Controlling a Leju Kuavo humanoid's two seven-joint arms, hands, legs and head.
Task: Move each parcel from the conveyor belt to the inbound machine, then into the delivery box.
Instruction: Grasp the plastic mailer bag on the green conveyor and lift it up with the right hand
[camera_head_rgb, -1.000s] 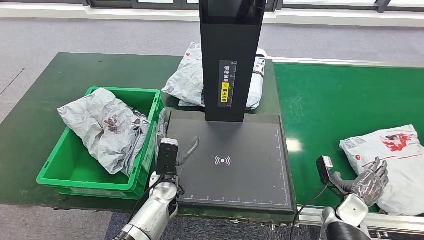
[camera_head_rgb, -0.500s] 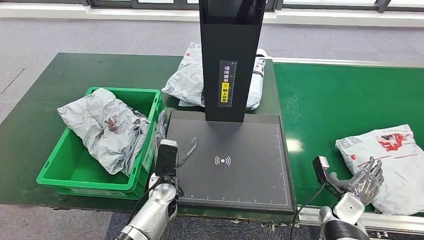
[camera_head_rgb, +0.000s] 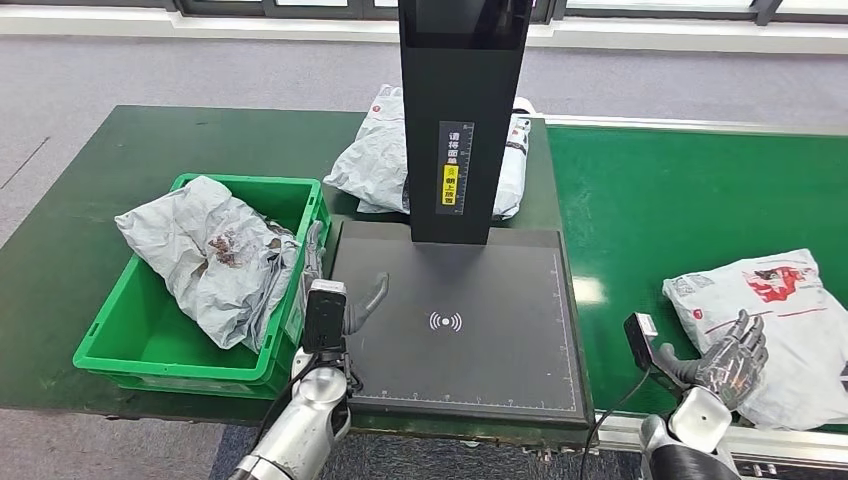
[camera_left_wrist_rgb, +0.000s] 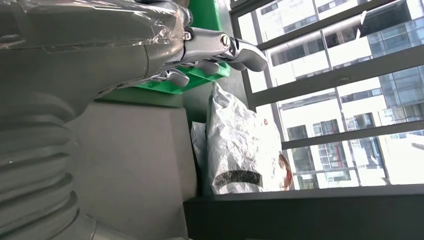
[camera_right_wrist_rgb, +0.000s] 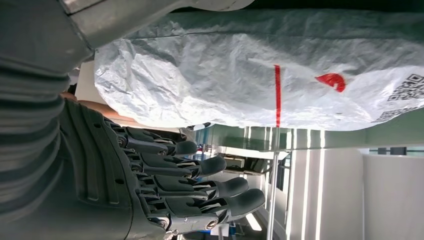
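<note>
Right hand (camera_head_rgb: 735, 358) open, fingers spread, holding nothing, just beside white parcel (camera_head_rgb: 775, 325) on green belt (camera_head_rgb: 660, 210). Left hand (camera_head_rgb: 345, 305) open too, over near corner of black machine plate (camera_head_rgb: 480, 330), next to green box (camera_head_rgb: 150, 345) with grey bag (camera_head_rgb: 205, 255) inside.

Dark fingers (camera_right_wrist_rgb: 200, 165) beside grey parcel (camera_right_wrist_rgb: 240, 75)

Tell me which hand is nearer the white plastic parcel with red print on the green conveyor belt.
Right. The right hand is at the white plastic parcel with red print, fingers apart. The left hand is far off, between the black scanner plate and the green bin.
</note>
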